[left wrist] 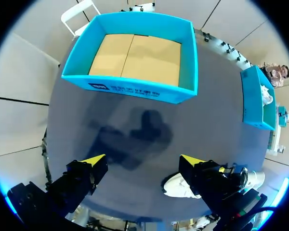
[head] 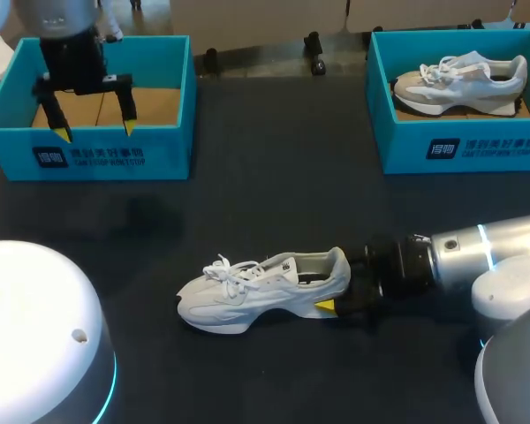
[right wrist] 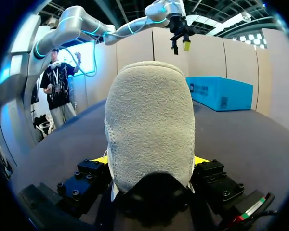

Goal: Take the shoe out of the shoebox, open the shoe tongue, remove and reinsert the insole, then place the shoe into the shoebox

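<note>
White shoe (head: 265, 287) can be seen out on the dark table (head: 274, 177), lower middle of the head view, toe pointing left, laces done up. So step one is judged done, and the tongue-opening looks like what's up next. The heel is clamped by the right gripper (head: 336, 296), coming in from the right edge. The left gripper (head: 94, 132) is moving at upper left, over the empty shoebox (head: 88, 155), fingers spread wide, nothing held, well apart from the shoe. A second shoebox (head: 459, 146) with another shoe (head: 464, 79) is sat at upper right, untouched.

Left wrist view: the left gripper (left wrist: 142, 160) is shown wide open, with the shoebox (left wrist: 130, 89) ahead of it and only a bit of the shoe's toe (left wrist: 176, 187) peeking out beside one finger.

Right wrist view: the suede heel of the shoe (right wrist: 149, 120) is gripped between the fingers of the right gripper (right wrist: 151, 161), a yellow tip pressed against each side. The left gripper (right wrist: 179, 43) is seen hanging far ahead, high above the table.

Next move, probably: the left gripper would have to be brought down to the laces and tongue while the heel is kept pinned. Fiddly bit, since the laces are tied.
</note>
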You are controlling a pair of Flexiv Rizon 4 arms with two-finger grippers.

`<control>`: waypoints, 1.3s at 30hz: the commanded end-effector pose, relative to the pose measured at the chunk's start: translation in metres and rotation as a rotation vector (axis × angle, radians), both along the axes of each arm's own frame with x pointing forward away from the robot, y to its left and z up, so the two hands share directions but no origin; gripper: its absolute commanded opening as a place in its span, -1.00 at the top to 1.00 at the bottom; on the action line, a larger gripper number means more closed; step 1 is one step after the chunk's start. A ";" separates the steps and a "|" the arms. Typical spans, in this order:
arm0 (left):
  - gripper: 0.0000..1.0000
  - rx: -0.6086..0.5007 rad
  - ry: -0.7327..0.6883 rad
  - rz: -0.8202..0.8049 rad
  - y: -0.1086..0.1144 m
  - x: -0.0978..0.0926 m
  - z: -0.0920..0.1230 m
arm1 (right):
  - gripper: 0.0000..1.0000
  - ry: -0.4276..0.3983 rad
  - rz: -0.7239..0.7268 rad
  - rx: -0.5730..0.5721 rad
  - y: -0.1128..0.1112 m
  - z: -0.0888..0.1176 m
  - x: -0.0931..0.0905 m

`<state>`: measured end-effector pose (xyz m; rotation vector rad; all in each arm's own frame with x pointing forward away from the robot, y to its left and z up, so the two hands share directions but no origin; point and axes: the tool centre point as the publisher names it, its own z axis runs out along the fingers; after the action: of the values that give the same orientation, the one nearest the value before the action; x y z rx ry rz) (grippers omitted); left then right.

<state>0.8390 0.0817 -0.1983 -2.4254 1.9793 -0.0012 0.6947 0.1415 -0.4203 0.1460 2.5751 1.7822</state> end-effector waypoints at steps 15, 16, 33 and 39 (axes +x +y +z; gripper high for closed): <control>-1.00 0.007 0.148 -0.182 -0.090 -0.119 -0.020 | 1.00 -0.001 -0.002 0.000 0.001 -0.002 0.000; -1.00 0.009 0.143 -0.184 -0.095 -0.128 -0.021 | 1.00 -0.001 -0.002 0.000 0.001 -0.002 0.000; -1.00 0.003 0.158 -0.258 -0.152 -0.200 -0.052 | 1.00 -0.001 -0.002 0.000 0.001 -0.002 0.000; -1.00 0.003 0.158 -0.258 -0.152 -0.200 -0.052 | 1.00 -0.001 -0.002 0.000 0.001 -0.002 0.000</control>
<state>0.6390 -0.0714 -0.2503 -2.2105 2.3414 0.2015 0.6948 0.1419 -0.4203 0.1457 2.5758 1.7822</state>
